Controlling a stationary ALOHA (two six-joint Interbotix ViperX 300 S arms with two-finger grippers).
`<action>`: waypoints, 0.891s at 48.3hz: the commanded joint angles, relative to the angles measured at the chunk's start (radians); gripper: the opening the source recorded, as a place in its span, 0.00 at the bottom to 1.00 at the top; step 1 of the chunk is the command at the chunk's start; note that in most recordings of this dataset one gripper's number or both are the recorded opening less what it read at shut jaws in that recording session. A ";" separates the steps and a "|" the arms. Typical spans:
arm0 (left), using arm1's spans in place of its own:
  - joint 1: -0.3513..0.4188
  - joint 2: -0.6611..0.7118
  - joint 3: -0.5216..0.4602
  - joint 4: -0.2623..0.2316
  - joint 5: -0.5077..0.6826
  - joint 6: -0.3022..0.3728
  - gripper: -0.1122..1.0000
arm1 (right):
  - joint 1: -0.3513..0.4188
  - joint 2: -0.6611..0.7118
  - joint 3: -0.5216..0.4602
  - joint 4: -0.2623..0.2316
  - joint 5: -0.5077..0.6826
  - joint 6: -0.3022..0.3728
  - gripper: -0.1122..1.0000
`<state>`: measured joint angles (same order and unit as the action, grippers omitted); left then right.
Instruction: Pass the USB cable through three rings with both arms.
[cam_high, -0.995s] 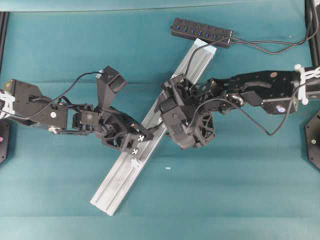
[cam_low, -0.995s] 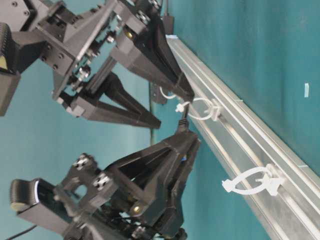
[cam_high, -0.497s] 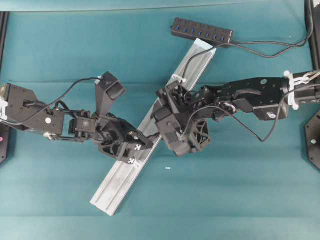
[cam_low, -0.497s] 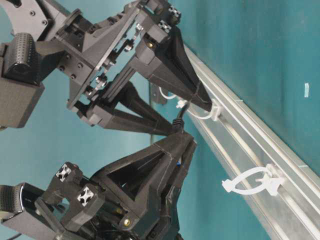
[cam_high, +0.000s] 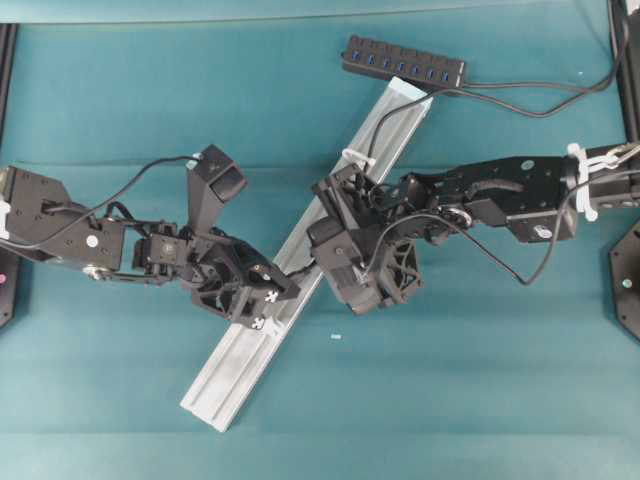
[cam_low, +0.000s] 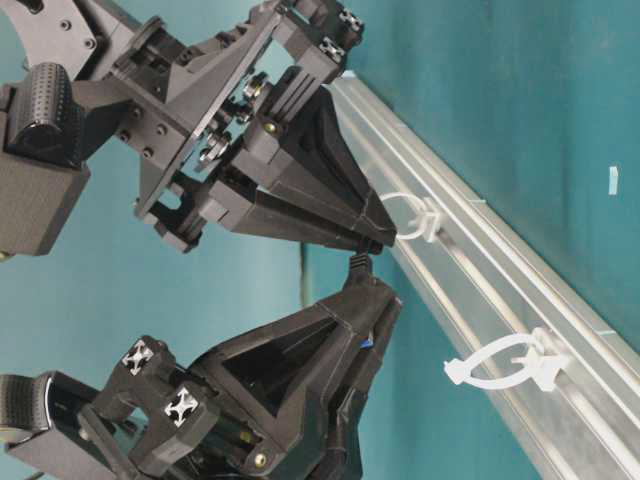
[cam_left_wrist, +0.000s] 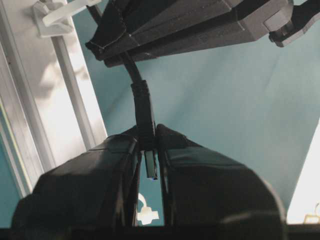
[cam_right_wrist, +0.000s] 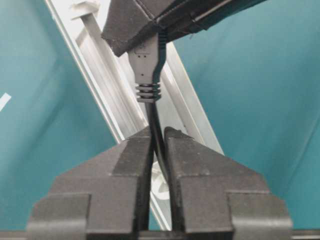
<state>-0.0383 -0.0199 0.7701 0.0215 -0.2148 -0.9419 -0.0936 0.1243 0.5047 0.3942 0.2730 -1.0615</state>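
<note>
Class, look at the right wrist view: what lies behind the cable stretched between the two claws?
Behind the USB cable runs the silver rail on teal cloth, with one whitish ring at its top. Both claws grip the cable; the right claw covers the rail lower down.

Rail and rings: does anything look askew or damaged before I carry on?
One thing: on the rail, the nearer ring in the table-level view is squashed into a flat, lopsided eye shape, while the ring by the grippers is round. No breakage shows. The USB cable looks undamaged between the grippers.
</note>
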 joint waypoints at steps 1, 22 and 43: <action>-0.003 -0.051 -0.009 0.002 -0.002 0.003 0.19 | -0.002 0.000 -0.020 0.002 -0.009 0.014 0.18; 0.005 -0.063 0.011 0.005 0.002 0.015 0.19 | -0.002 0.037 -0.074 -0.057 0.075 -0.002 0.18; -0.014 -0.153 0.069 0.002 0.031 0.005 0.92 | 0.015 0.075 -0.095 -0.084 0.106 -0.054 0.18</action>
<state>-0.0430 -0.0859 0.8376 0.0215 -0.1917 -0.9388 -0.0905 0.1887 0.4188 0.3237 0.3758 -1.0968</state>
